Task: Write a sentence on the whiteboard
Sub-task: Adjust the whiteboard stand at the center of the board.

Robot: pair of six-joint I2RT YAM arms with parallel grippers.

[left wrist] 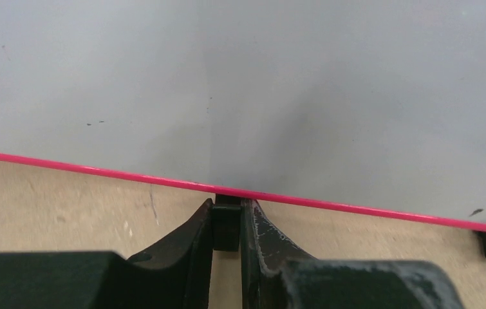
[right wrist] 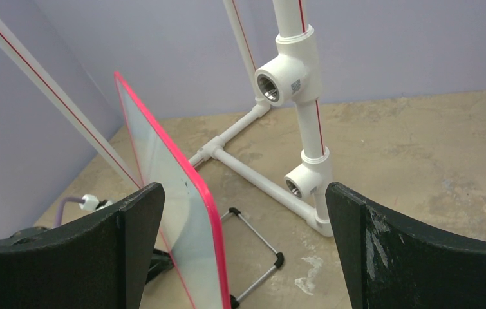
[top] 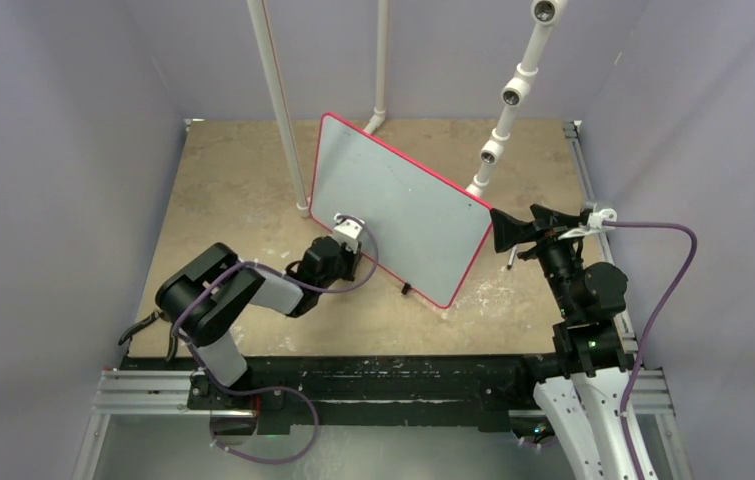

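Down at the bottom rim of the whiteboard (top: 393, 200), propped on the table (top: 243, 200), my left gripper (left wrist: 226, 212) sat clamped, I think, on its black foot (left wrist: 226, 233); right gripper (right wrist: 243, 193) gaped beside its right end.

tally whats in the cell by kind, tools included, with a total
whiteboard: 1
white upright pipes: 3
wire stand: 1
tools, left tool and right tool: 2
total: 7
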